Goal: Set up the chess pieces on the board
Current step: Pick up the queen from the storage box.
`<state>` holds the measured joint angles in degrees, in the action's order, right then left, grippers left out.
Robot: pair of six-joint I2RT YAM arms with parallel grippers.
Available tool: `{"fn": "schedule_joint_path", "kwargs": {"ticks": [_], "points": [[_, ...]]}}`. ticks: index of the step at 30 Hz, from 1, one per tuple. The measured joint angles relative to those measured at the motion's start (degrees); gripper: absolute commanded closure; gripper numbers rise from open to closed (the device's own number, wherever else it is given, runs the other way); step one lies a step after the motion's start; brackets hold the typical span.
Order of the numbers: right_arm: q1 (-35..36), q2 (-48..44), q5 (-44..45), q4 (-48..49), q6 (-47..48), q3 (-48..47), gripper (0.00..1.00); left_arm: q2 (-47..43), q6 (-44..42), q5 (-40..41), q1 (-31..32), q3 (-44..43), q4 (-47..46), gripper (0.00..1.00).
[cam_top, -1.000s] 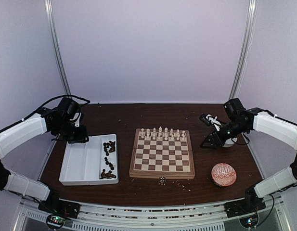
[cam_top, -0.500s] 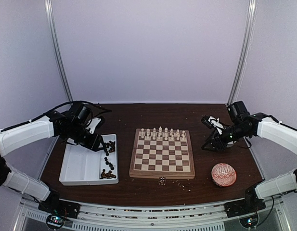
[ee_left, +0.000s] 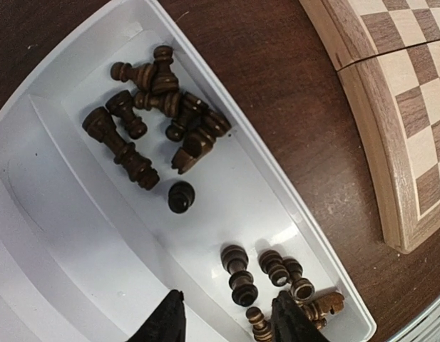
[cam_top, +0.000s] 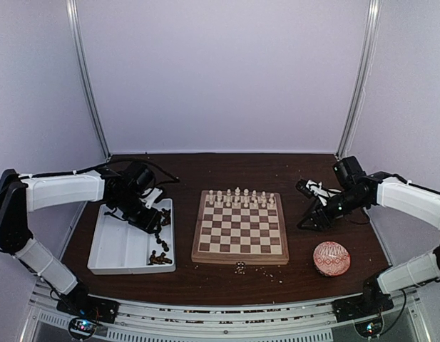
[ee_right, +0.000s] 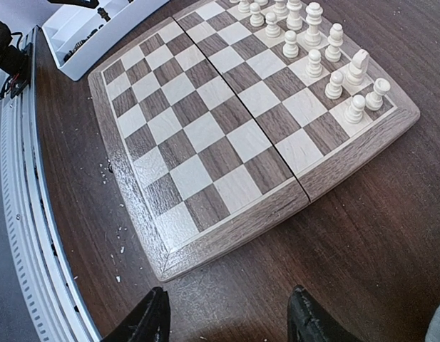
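Observation:
The board (cam_top: 239, 235) lies mid-table, with cream chess pieces (cam_top: 237, 197) lined up on its two far rows. Dark chess pieces (cam_top: 160, 231) lie loose in the right compartment of a white tray (cam_top: 113, 246). My left gripper (cam_top: 152, 219) hovers open over that compartment. In the left wrist view its gripper (ee_left: 227, 320) straddles a lying dark piece (ee_left: 239, 278) without holding it, and more dark pieces (ee_left: 159, 92) are heaped farther off. My right gripper (cam_top: 309, 221) hangs open over bare table beside the board's right edge (ee_right: 205, 142), with nothing between its fingers (ee_right: 152, 320).
A red-and-white patterned ball (cam_top: 331, 258) rests at the front right. Pale crumbs (cam_top: 241, 268) dot the table before the board. Metal frame posts stand at both rear corners.
My left gripper has swung right from the tray's far-left corner to above the dark pieces. The right gripper has dropped slightly and edged toward the front.

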<state>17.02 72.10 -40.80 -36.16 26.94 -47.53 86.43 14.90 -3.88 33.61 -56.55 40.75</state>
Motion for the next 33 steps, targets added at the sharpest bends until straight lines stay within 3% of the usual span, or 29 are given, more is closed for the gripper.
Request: {"fn": "schedule_joint_path", "kwargs": {"ticks": [7, 21, 33], "points": [[0.00, 0.96, -0.42, -0.02, 0.37, -0.04, 0.44, 3.56, 0.00, -0.13, 0.63, -1.01, -0.07, 0.67], [0.00, 2.60, -0.85, -0.09, 1.07, -0.24, 0.45, 5.07, -0.07, -0.02, 1.11, -1.57, 0.72, 1.00], [0.00, 2.62, -1.05, -0.20, 1.18, -0.90, 0.45, 2.47, -0.07, 0.59, 6.14, -13.73, 6.29, 1.00]]}}
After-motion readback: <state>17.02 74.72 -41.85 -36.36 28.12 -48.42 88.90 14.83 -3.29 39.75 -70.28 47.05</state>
